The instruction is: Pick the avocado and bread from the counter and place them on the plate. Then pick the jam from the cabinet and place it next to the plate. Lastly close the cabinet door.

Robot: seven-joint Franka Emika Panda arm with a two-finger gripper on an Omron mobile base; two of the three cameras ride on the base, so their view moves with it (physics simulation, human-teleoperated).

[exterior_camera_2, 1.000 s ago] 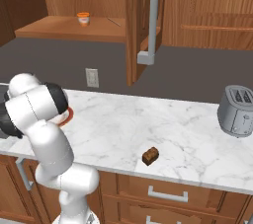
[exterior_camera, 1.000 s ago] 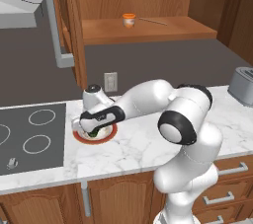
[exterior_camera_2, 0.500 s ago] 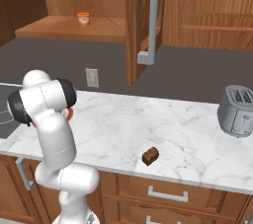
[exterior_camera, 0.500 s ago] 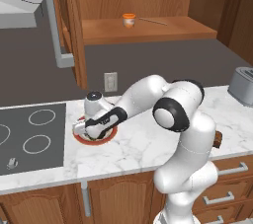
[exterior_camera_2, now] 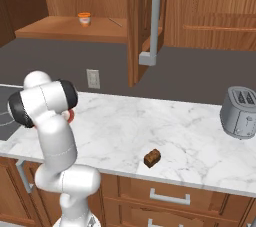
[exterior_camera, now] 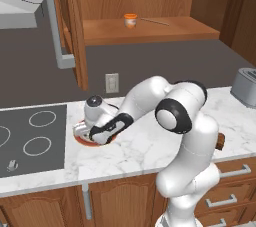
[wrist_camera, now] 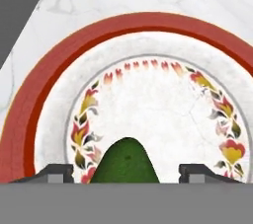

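Low over the plate (wrist_camera: 29, 119), near the worktop's (exterior_camera_2: 150, 126) stove-side end. Fingers (wrist_camera: 59, 172) spread, clear of the avocado (wrist_camera: 126, 161) on either side, which looks set down on the plate's cream centre, apparently just let go. Bread (exterior_camera_2: 152, 158) lying near the worktop's front edge, likely next. Jam (exterior_camera: 130, 20) on the cabinet shelf (exterior_camera: 150, 30), cabinet door (exterior_camera: 72, 26) open.
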